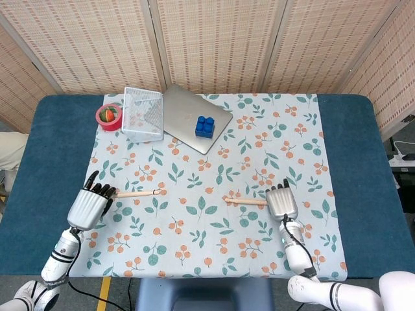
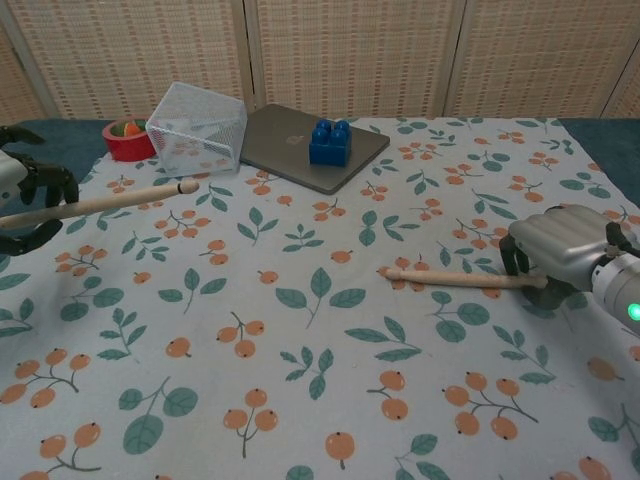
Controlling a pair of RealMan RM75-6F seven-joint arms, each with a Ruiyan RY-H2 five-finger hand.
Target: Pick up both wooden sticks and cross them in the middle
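While both hands grip sticks, blue block (image 1: 205, 126) tops laptop (image 1: 192, 116).

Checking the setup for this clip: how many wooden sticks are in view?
2. One wooden stick is held by the left hand at the cloth's left side; the other stick is gripped by the right hand on the right. None seem hidden.

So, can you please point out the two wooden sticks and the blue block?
left wooden stick (image 2: 110, 200), chest view, middle of its shaft
right wooden stick (image 2: 455, 279), chest view, middle of its bare shaft
blue block (image 1: 205, 126), head view, its studded top
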